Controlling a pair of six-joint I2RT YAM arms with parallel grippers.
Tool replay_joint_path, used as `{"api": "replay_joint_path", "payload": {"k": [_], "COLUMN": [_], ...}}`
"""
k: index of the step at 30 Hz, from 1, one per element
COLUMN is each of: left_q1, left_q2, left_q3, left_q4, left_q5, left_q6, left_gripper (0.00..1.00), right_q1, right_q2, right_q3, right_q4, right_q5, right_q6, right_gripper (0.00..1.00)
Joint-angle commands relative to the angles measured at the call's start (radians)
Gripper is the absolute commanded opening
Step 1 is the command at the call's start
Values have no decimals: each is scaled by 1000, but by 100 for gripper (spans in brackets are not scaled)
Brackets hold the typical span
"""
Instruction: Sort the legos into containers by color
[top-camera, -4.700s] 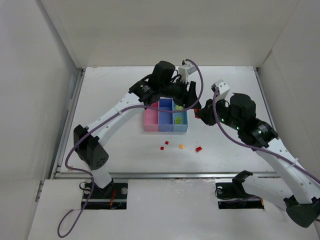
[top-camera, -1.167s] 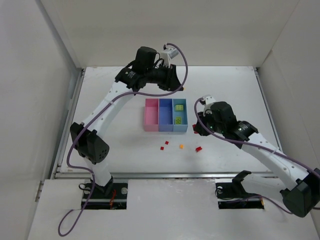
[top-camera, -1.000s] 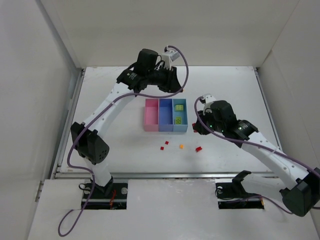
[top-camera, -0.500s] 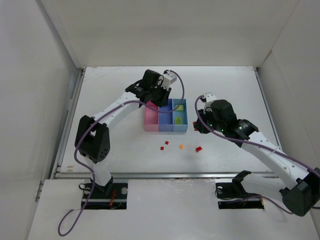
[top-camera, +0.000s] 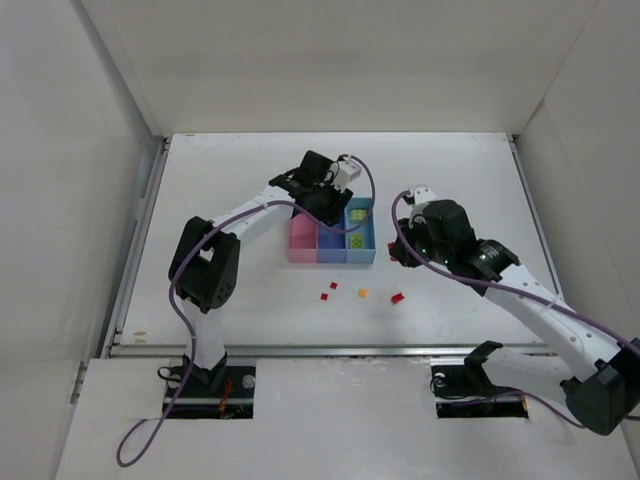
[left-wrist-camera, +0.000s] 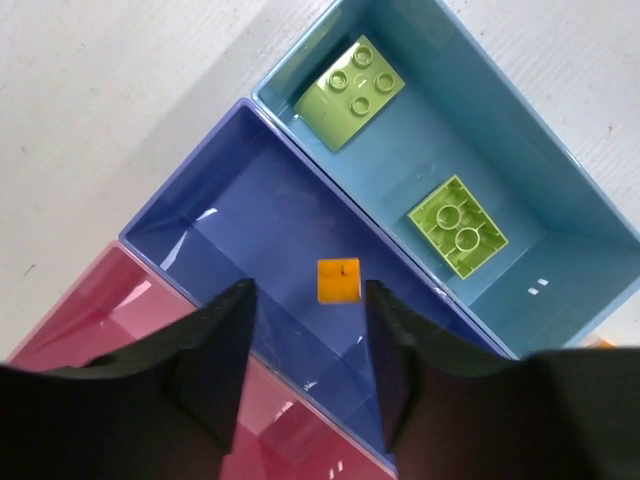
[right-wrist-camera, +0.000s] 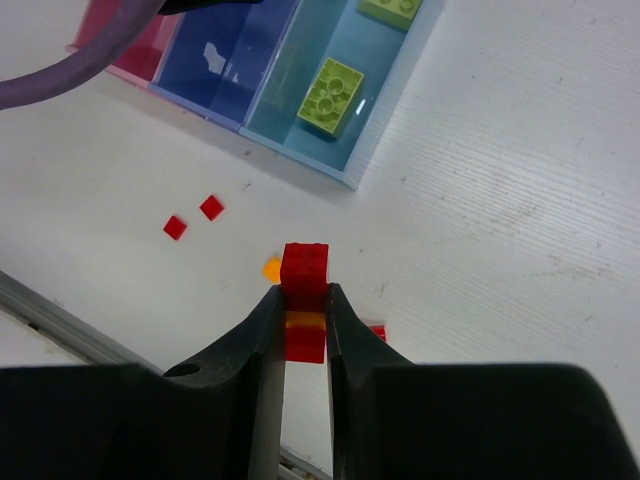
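Observation:
Pink (top-camera: 301, 241), blue-violet (top-camera: 330, 245) and light blue (top-camera: 374, 240) containers stand joined in a row. My left gripper (top-camera: 326, 203) hangs open over the blue-violet bin (left-wrist-camera: 250, 210), nothing between its jaws (left-wrist-camera: 308, 300). A small orange lego (left-wrist-camera: 338, 280) lies in that bin below them. Two yellow-green legos (left-wrist-camera: 350, 78) (left-wrist-camera: 458, 226) lie in the light blue bin (left-wrist-camera: 500, 120). My right gripper (top-camera: 402, 250) holds right of the bins, shut (right-wrist-camera: 304, 305) on a red lego stack (right-wrist-camera: 304, 262) with an orange layer.
Loose on the table in front of the bins lie two tiny red legos (top-camera: 333, 286) (top-camera: 324, 296), an orange one (top-camera: 363, 293) and another red one (top-camera: 397, 298). White walls enclose the table at left, back and right. A metal rail (top-camera: 300, 350) runs along the near edge.
My left arm moved down over the blue-violet bin; the orange lego now lies in that bin. The right arm moved down.

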Motion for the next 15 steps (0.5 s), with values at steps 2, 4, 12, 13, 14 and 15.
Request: {"api": "replay_joint_path", "payload": {"k": [2,4,12,13,14,15], "left_q1": [-5,-5,-5,-5,-5,-5], "left_q2": [-42,-52,-112,-126,-140,-167], "left_q3": [2,-7,2,2,22,61], "left_q4": [-1,-1,-1,-1,-1,-34], "left_q5": [-18,-27,-64,-73,-73,-73], "left_q6": [9,9,9,9,9,9], "left_gripper": [50,58,61,61,61,61], "right_q1": [11,11,11,11,11,11], "right_q2": [-39,-39,-49,-65,-74,-101], "right_q3": [43,43,43,43,43,43], "right_q4": [-3,-3,-3,-3,-3,7], "right_q5": [27,27,27,17,-1,-12], "right_q6": [8,8,8,8,8,8], "right_gripper": [0,0,0,0,0,0]}}
